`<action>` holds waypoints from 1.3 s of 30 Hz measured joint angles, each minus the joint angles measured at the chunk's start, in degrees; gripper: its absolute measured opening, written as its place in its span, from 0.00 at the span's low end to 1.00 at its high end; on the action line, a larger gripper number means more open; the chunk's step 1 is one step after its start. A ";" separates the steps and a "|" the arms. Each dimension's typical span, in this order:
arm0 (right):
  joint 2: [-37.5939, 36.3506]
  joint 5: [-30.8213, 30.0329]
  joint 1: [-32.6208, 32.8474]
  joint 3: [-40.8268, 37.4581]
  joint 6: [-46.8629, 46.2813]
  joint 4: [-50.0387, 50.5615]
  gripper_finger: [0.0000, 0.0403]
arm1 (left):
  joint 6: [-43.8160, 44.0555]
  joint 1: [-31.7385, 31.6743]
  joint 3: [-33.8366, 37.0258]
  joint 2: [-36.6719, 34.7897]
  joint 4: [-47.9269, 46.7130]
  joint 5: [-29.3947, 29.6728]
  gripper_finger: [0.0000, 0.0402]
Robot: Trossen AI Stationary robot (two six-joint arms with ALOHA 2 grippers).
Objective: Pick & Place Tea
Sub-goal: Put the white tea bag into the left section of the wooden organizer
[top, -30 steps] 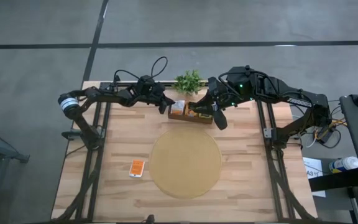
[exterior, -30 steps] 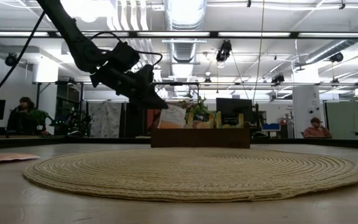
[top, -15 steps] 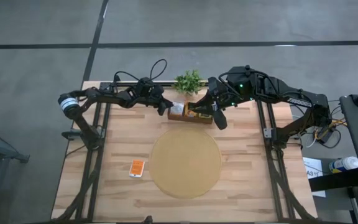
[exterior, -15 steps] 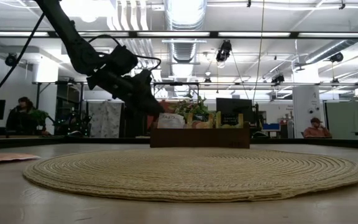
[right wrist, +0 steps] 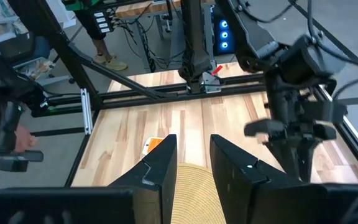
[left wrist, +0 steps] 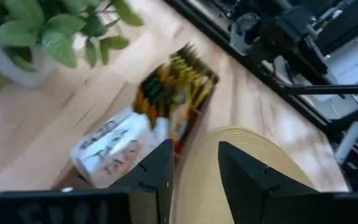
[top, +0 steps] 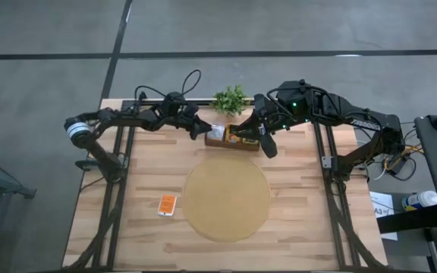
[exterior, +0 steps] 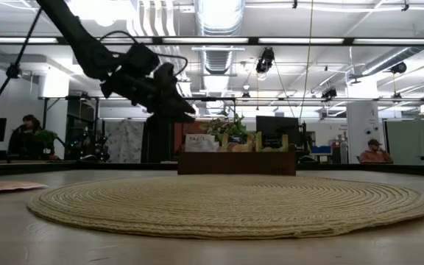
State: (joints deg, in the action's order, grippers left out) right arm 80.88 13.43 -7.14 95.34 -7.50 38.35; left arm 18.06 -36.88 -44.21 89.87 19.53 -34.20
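Plant (top: 231,98): one, behind the tea box (top: 232,137).
Mat (top: 227,199): one.
Stray packet (top: 168,204): one.
Left gripper (top: 201,128): parted, empty.
Right gripper (top: 243,136): parted, empty, over box.

Lettering on white packet (left wrist: 114,149) perhaps unreadable
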 joint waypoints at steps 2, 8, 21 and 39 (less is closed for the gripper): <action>0.00 0.00 0.00 -0.01 -0.01 0.00 0.24 | -0.18 0.07 0.47 -2.62 -1.98 -0.33 0.30; 0.00 0.00 0.00 -0.01 0.01 0.00 0.24 | -0.84 1.33 3.57 -13.93 -8.35 -0.29 0.30; 0.00 -0.02 -0.02 0.00 0.01 0.07 0.24 | 6.27 23.35 16.78 -39.81 -17.16 6.25 0.29; 0.00 -0.07 -0.02 0.01 -1.10 0.09 0.24 | 7.18 59.94 6.38 -40.76 -52.42 31.59 0.29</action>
State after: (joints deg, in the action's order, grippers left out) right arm 80.88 13.36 -7.16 95.35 -8.60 38.44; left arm 25.24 23.05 -37.83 49.11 -32.89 -2.61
